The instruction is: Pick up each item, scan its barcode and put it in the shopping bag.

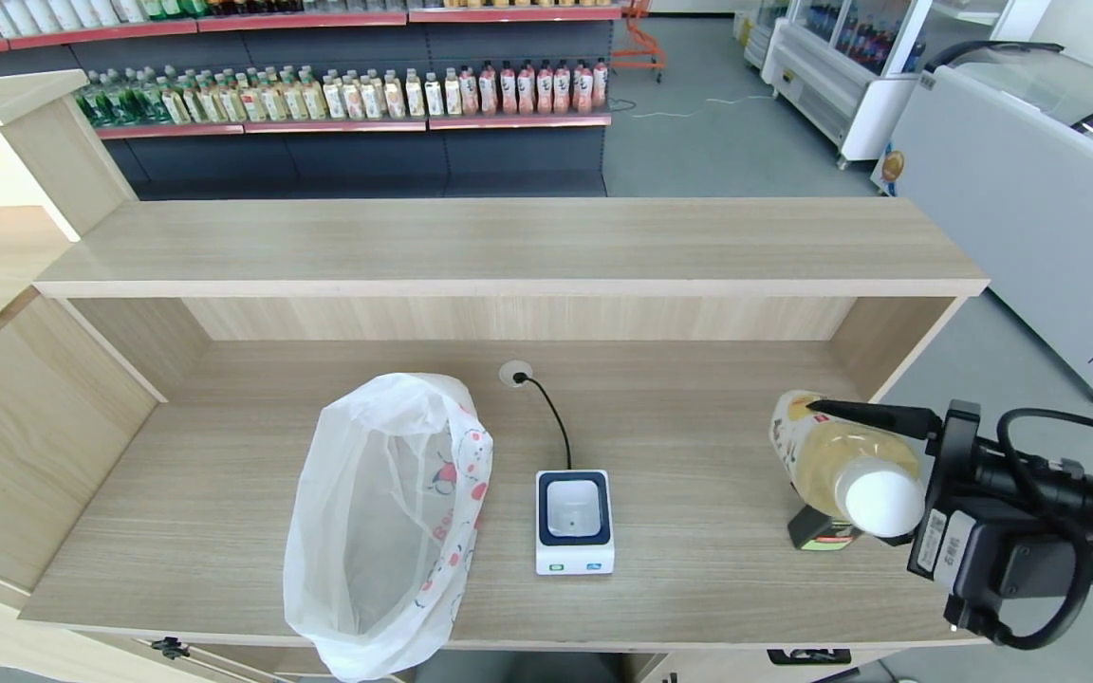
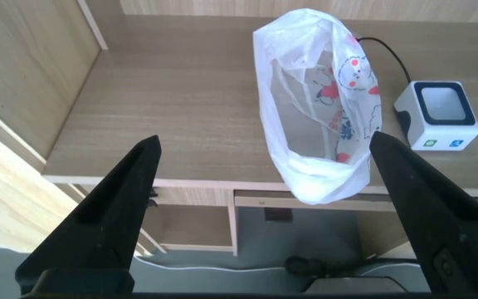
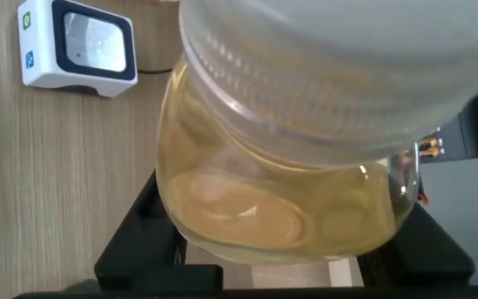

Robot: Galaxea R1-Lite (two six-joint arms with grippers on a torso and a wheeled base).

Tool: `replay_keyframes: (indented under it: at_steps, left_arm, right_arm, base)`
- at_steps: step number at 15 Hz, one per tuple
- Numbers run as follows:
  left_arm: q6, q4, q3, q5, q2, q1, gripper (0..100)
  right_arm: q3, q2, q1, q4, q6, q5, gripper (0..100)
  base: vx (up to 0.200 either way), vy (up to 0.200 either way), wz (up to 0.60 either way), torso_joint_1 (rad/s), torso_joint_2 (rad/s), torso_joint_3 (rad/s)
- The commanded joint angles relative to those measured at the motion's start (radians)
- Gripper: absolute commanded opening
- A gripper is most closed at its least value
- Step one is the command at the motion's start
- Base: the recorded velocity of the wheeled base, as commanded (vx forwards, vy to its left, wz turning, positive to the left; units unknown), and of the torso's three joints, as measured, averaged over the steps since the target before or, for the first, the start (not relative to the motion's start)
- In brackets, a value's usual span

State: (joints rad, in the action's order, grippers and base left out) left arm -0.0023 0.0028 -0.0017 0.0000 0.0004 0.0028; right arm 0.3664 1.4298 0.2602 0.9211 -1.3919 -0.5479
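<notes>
At the right end of the wooden counter (image 1: 698,588), the right gripper (image 1: 807,465) grips a clear bottle (image 1: 841,460) of pale yellow drink, one black finger on each side of its body. The bottle is held above the counter, tipped over with its white cap (image 1: 883,503) pointing back toward the robot and its base pointing away. From the right wrist the yellow liquid shows through the bottle wall, with the dark fingers (image 3: 139,241) pressed against it on both sides.

The scanner (image 1: 574,520), a small white box with a dark-framed window facing up, sits near the middle of the counter, well to the left of the bottle, with a black cable (image 1: 551,413) running from it to a hole in the counter behind. Just to its left stands the white shopping bag (image 1: 385,512), its mouth open. The left gripper (image 2: 264,143) hangs off the near edge of the counter by the bag, its fingers spread wide and holding nothing
</notes>
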Motion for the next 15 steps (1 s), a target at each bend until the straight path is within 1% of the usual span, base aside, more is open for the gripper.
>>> replay_keyframes:
  at_steps: [1, 4, 11, 15]
  left_arm:
    - [-0.001, 0.0, 0.0, 0.0, 0.0, 0.0, 100]
    - [-0.001, 0.0, 0.0, 0.0, 0.0, 0.0, 100]
    - [-0.001, 0.0, 0.0, 0.0, 0.0, 0.0, 100]
    - [-0.001, 0.0, 0.0, 0.0, 0.0, 0.0, 100]
  right_arm:
    - [-0.029, 0.035, 0.024, 0.073, -0.019, 0.002, 0]
    - [-0.029, 0.09, 0.024, 0.151, -0.027, 0.008, 0]
    - [-0.021, 0.12, 0.022, 0.165, -0.045, 0.009, 0]
    - [-0.015, 0.152, 0.024, 0.177, -0.045, 0.009, 0]
  base:
    - [0.0, 0.0, 0.0, 0.0, 0.0, 0.0]
    - [0.0, 0.0, 0.0, 0.0, 0.0, 0.0]
    - [0.0, 0.0, 0.0, 0.0, 0.0, 0.0]
    - [0.0, 0.2, 0.0, 0.002, 0.0, 0.002]
